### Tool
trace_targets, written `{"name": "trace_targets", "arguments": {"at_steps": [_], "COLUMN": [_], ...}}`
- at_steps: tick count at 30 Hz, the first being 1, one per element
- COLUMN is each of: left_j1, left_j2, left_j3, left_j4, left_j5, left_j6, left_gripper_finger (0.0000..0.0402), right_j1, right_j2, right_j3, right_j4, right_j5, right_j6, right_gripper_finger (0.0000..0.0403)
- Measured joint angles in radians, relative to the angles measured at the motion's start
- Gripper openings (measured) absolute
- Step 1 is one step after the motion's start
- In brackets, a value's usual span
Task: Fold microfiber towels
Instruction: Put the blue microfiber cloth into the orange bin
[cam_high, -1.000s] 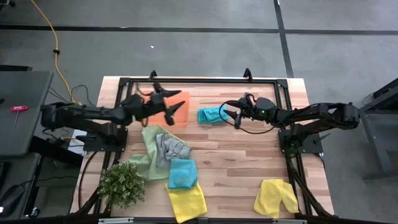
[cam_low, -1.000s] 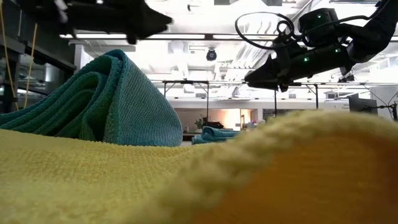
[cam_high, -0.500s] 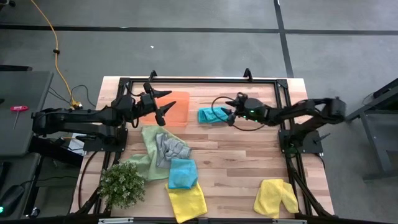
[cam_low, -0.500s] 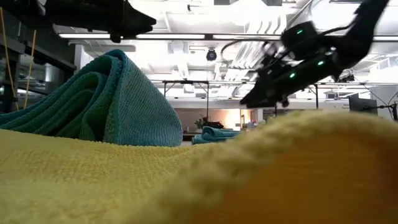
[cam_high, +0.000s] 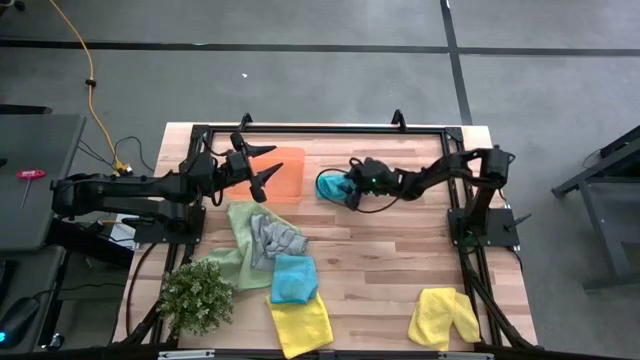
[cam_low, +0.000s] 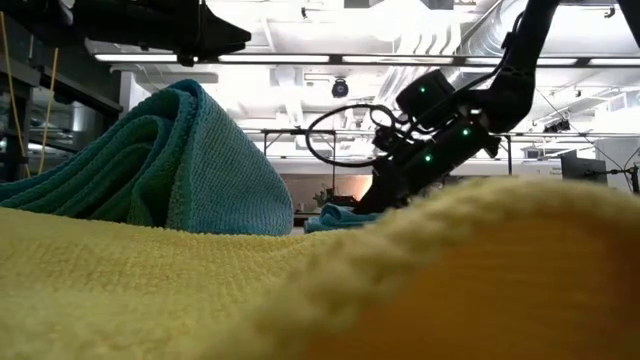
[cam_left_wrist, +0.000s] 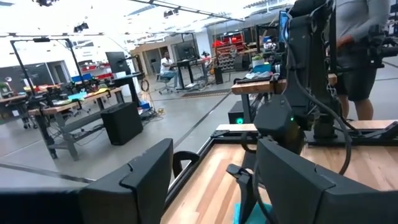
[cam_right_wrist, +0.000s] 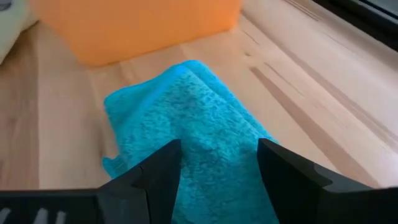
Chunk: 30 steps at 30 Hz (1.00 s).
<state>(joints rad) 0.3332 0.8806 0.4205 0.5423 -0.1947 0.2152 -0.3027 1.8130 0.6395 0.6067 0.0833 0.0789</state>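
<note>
Your right tool (cam_high: 352, 187) has dropped, fingers spread, onto the teal towel (cam_high: 333, 185) beside the orange tray (cam_high: 285, 175), left tool (cam_high: 262, 166) spread above it; other towels (cam_high: 268, 240) lie unfolded on the counter (cam_high: 390, 250).

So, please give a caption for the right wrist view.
Open right gripper poised over a teal towel beside the orange tray.

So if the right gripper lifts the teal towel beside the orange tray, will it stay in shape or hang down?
Probably it hangs down: the teal towel lies bunched in soft folds, so it looks floppy. Its looped pile should keep it from slipping between the open fingers of the right gripper. It seems light, and the folds may open when lifted near the tray.
</note>
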Motion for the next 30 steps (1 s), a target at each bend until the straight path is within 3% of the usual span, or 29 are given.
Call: {"name": "trace_targets", "arguments": {"at_steps": [14,22,30], "left_j1": [0.0,0.0,0.0], "left_j2": [0.0,0.0,0.0], "left_j3": [0.0,0.0,0.0], "left_j4": [0.0,0.0,-0.002], "left_j5": [0.0,0.0,0.001], "left_j6": [-0.002,-0.002,-0.006], "left_gripper_finger": [0.0223,0.0223,0.0223], "right_j1": [0.043,0.018,-0.066], "right_j2": [0.0,-0.006,-0.012], "right_j3": [0.0,0.005,-0.013], "right_j4": [-0.092,-0.193,-0.263], "right_j5": [0.004,0.166,0.187], "right_j6": [-0.14,-0.12,-0.056], "right_gripper_finger": [0.0204,0.0204,0.0204]}}
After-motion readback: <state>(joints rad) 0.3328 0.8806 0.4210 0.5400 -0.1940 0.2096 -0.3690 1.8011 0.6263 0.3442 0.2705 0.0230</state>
